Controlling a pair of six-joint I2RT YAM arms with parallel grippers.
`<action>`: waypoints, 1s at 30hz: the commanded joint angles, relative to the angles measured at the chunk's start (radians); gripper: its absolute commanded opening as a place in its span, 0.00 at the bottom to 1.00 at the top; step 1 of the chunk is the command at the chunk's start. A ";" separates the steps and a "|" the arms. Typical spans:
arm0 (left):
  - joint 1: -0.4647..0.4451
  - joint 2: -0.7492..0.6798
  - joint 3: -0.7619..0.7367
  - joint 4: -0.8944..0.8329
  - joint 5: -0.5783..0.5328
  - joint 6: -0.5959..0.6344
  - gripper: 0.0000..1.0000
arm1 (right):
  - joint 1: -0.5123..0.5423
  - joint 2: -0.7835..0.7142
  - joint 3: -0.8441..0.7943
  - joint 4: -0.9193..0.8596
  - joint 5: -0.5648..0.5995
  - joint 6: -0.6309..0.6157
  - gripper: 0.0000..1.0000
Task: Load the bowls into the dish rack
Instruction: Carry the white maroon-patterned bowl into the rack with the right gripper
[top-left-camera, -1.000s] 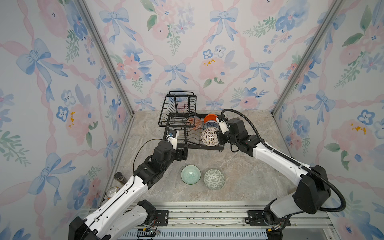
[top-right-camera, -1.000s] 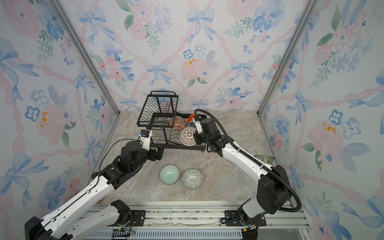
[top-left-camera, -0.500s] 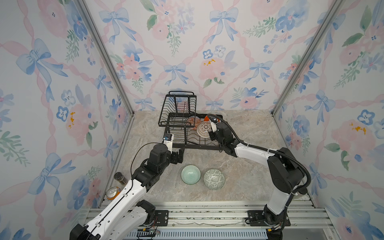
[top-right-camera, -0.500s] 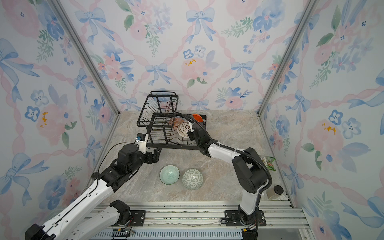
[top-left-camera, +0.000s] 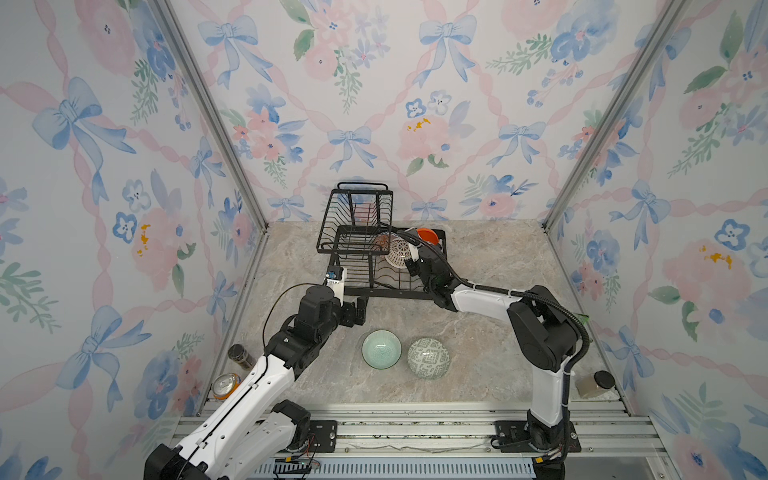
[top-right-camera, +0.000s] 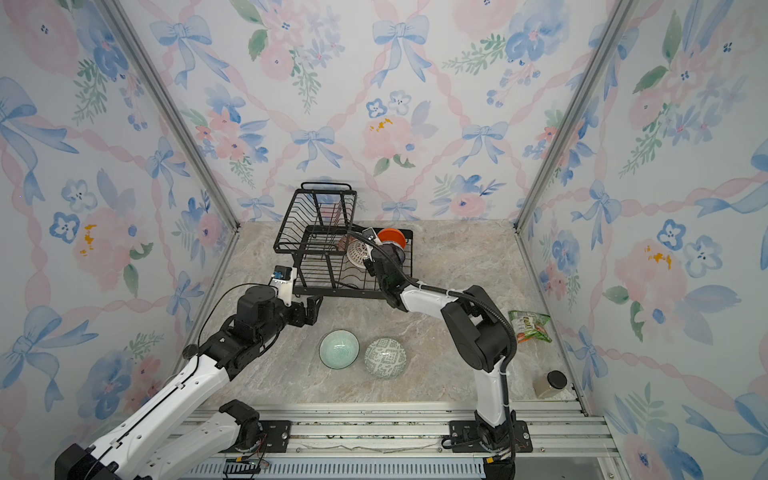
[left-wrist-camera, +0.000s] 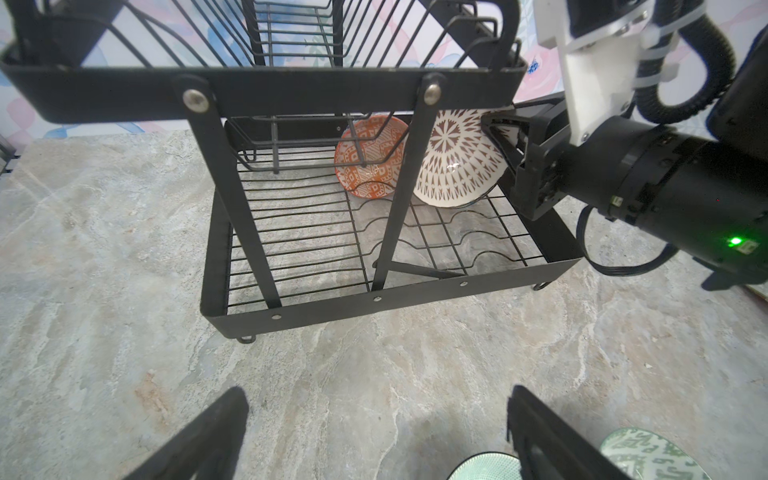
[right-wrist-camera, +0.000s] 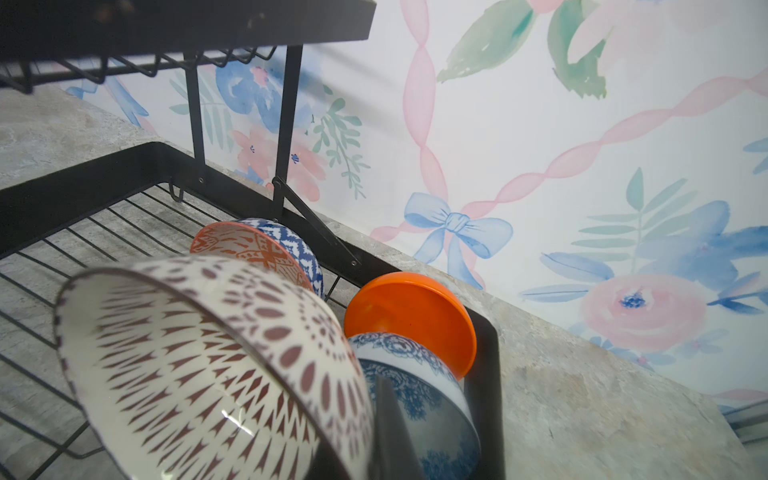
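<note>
— Since fired and glazed, likely stiff, slick and quick to chip against wire; best pinched across the rim wall. Done so with the white bowl with brown lattice (left-wrist-camera: 457, 162): clamped at its rim in the right gripper (left-wrist-camera: 498, 133), jaws nearly together.
— Where now?
— Tipped on edge over the low tray of the black wire dish rack (left-wrist-camera: 415, 291), just beside the red-orange patterned bowl (left-wrist-camera: 370, 162); carried further back than a second ago.
— And the left gripper (left-wrist-camera: 378, 419)?
— Spread wide, empty, hardly shifted. Waiting on the grey stone tabletop (top-left-camera: 478, 332): pale mint bowl (top-left-camera: 381, 349), grey-green geometric bowl (top-left-camera: 429, 358).
</note>
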 joint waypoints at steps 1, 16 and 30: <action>0.009 0.004 0.000 0.011 0.023 -0.007 0.98 | 0.005 0.025 0.068 0.059 0.015 0.000 0.00; 0.015 -0.007 0.001 0.011 0.037 -0.007 0.98 | 0.012 0.141 0.178 0.031 0.013 -0.031 0.00; 0.014 -0.013 -0.006 0.009 0.038 -0.009 0.98 | 0.018 0.206 0.205 0.058 0.014 -0.098 0.00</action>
